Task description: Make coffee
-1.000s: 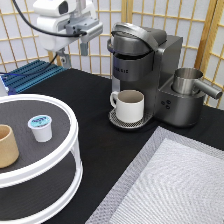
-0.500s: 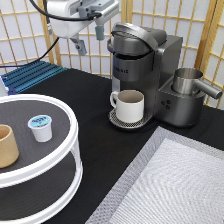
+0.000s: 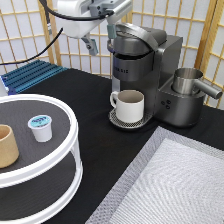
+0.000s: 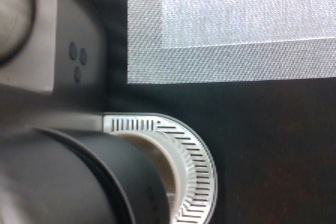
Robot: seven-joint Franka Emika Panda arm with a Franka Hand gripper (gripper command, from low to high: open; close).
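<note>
The coffee pod (image 3: pixel 40 127), white with a light-blue foil top, stands on the top shelf of a round white two-tier stand (image 3: pixel 74 136). A cream-white handled mug (image 3: pixel 130 105) sits on the drip tray of the grey coffee machine (image 3: pixel 147 60). My gripper (image 3: pixel 101 40) hangs open and empty at the exterior view's top, just left of the machine's closed lid and level with it. The wrist view looks straight down on the machine's dark top (image 4: pixel 75 170) and the white drip-tray grille (image 4: pixel 189 165).
A tan handleless cup (image 3: pixel 6 146) stands on the stand left of the pod. A steel pitcher (image 3: pixel 189 80) sits on the machine's right side. A grey mat (image 3: pixel 175 180) covers the lower right. A blue rack (image 3: pixel 30 75) lies at the back left.
My gripper has moved to the exterior view's right, from the back left to just beside the machine's lid. The pod, mug and cup have not moved.
</note>
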